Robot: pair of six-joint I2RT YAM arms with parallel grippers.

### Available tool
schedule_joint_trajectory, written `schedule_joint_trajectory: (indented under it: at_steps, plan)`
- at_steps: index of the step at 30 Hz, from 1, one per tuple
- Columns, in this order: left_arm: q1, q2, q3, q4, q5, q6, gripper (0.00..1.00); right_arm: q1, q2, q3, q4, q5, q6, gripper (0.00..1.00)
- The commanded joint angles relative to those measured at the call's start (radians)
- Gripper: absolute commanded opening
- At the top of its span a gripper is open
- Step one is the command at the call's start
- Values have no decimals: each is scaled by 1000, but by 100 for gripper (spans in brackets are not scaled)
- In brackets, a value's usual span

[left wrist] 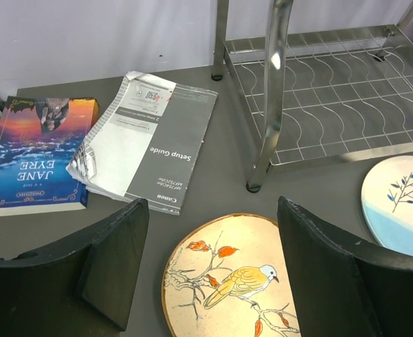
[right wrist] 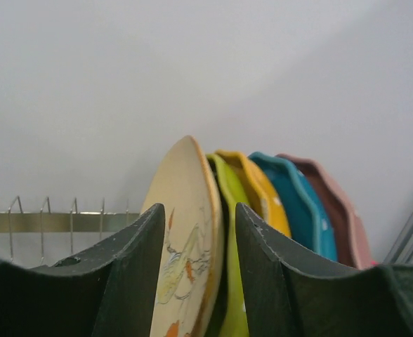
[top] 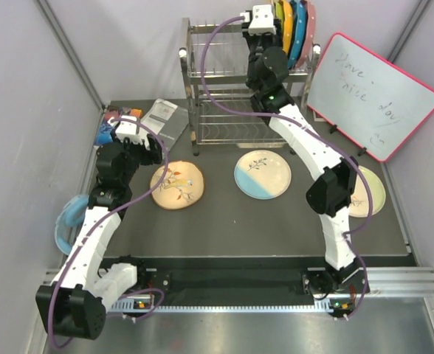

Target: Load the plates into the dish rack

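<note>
Step in hand, as judged: seating an orange-tinted plate (right wrist: 189, 232) upright in the dish rack's (top: 215, 72) top tier, right tool (right wrist: 199, 207) straddling it, clamped or released cannot tell; next calls for the wide-open left tool (left wrist: 212, 201), before the rack, to grip the bird plate (left wrist: 227, 281).

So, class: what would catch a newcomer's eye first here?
High in the dish rack, a cream plate sits between the right arm's jaws, beside green, yellow, blue and pink plates. Ahead of the left arm's open jaws lies a bird-painted plate on the dark table.
</note>
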Motion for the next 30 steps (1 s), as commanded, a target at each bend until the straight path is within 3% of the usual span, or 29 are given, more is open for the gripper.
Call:
schedule_joint_trajectory:
  at_steps: [1,10,14,16,17,19,21,23,27,30]
  plan:
    - [3,-35,19,42,3,-2,78,18,-136,-12,99,4,-66,45]
    - [3,-108,-4,30,-18,-14,79,101,-334,-162,205,-50,-198,46]
    - [3,-119,12,-76,-9,9,81,131,-410,-162,189,-87,-218,47]
    - [4,-105,20,-130,-26,27,83,134,-472,-159,66,-101,-154,51]
    - [4,-72,31,-160,-40,27,85,134,-491,-133,-162,-128,-99,55]
    - [4,-7,122,-263,-34,53,86,107,-559,-132,-416,-206,107,66]
    - [4,132,208,-451,-9,50,88,98,-620,-191,-745,-361,252,80]
    - [6,290,337,-623,-6,44,89,98,-674,-313,-949,-579,285,84]
    - [58,436,413,-678,27,-52,91,95,-699,-528,-1083,-806,435,100]
    - [151,471,362,-624,75,-126,91,56,-682,-673,-1077,-921,593,99]
